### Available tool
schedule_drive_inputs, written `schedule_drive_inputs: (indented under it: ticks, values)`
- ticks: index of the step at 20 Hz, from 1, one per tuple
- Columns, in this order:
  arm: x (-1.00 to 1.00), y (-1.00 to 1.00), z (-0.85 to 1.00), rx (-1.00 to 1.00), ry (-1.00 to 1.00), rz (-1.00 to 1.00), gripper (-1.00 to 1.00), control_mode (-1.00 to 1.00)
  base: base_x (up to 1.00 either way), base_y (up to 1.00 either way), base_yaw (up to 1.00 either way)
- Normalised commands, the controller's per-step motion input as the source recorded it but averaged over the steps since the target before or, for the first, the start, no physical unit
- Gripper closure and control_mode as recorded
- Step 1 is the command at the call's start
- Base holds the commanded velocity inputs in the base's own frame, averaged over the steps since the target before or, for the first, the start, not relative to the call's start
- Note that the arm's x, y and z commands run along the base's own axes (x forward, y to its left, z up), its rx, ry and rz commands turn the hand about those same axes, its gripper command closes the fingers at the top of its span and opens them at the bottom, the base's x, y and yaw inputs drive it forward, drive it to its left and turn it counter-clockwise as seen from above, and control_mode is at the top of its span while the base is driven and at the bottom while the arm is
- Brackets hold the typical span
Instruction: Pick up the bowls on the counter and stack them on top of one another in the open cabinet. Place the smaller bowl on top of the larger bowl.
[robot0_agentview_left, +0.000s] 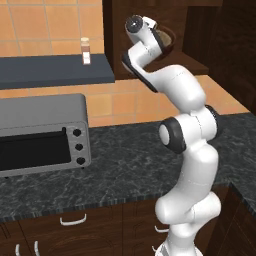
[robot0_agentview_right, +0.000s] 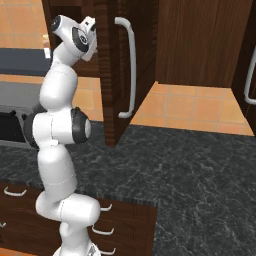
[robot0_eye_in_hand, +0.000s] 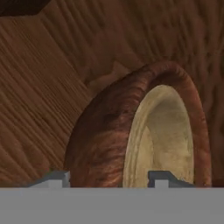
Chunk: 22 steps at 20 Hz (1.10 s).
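1. From the left base view, the arm reaches up into the open cabinet (robot0_agentview_left: 200, 30), where the larger bowl (robot0_agentview_left: 167, 37) sits on the shelf, off the bench (robot0_agentview_left: 120, 170).
2. From the right base view, the cabinet door hides the bowls.
3. In the hand view, the smaller bowl (robot0_eye_in_hand: 164, 135) nests inside the larger, mouths facing the same way, stacked as asked. The end effector (robot0_eye_in_hand: 107, 178) has its tips parted either side of the rims, apparently clamping nothing.

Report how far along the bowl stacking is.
Looks done: the smaller bowl sits nested inside the larger bowl, both in the open cabinet. In hand: the end effector straddles the bowls' rims, fingertips apart; whether it grips is unclear. Left: let go and back out.
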Motion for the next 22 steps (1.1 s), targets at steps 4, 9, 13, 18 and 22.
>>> schedule_drive_inputs:
  ticks: [4,9,13,18,22]
  values:
    - [-0.60,0.00,0.00,0.00,-0.18,0.00,-1.00,-1.00,0.00,0.00,0.00]
    - [-0.99,0.00,-0.25,0.00,-0.33,0.00,-1.00,-1.00,0.00,0.00,0.00]
    - [-1.00,-0.08,-0.90,0.00,-0.32,0.00,-1.00,-1.00,0.00,0.00,0.00]
    - [-1.00,-0.37,-1.00,0.00,-0.12,0.00,-1.00,-1.00,0.00,0.00,0.00]
    - [-1.00,-0.23,-1.00,-0.07,0.00,0.00,-1.00,-1.00,0.00,0.00,0.00]
